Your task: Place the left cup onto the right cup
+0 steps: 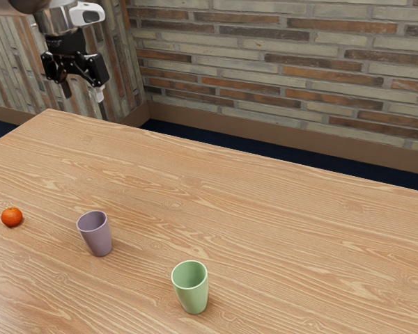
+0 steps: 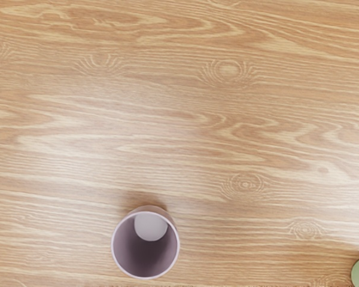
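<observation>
Purple cup (image 1: 95, 233): upright, mouth up, set on the tabletop (image 1: 279, 209) toward its near edge. The green cup (image 1: 190, 285) is stood near it but apart, closer still to that edge.

Handling: it is judged light, rigid and smooth-walled, so liable to slip or tip. A hold over the rim, one finger inside and one outside, is advised.

Hand (image 1: 82, 90): held high over the tabletop, well above both cups, fingers apart, nothing between them.

Orange (image 1: 12, 217): laid apart from the cups, not concerned.

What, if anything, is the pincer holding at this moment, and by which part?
Nothing is held: the pincer hangs open, high above the purple cup and the green cup.
</observation>
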You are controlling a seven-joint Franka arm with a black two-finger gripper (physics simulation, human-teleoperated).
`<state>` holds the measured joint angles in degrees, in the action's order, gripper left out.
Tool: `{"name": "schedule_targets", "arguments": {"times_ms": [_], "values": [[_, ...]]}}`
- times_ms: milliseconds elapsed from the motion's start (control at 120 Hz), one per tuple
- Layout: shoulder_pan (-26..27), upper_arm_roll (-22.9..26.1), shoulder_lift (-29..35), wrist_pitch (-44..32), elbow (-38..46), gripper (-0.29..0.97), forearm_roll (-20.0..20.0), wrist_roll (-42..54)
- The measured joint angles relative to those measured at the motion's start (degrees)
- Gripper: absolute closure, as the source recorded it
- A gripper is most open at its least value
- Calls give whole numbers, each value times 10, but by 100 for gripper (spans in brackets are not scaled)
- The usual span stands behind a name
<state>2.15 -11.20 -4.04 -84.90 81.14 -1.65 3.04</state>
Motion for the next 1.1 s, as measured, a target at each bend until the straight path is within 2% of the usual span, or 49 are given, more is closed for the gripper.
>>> {"name": "schedule_targets", "arguments": {"times_ms": [292,767,1100], "values": [[-1,-5,1,-19,39,2,3,3],[-6,-9,-3,-171,218,2,5,19],[5,-1,24,-263,335,2,12,26]]}}
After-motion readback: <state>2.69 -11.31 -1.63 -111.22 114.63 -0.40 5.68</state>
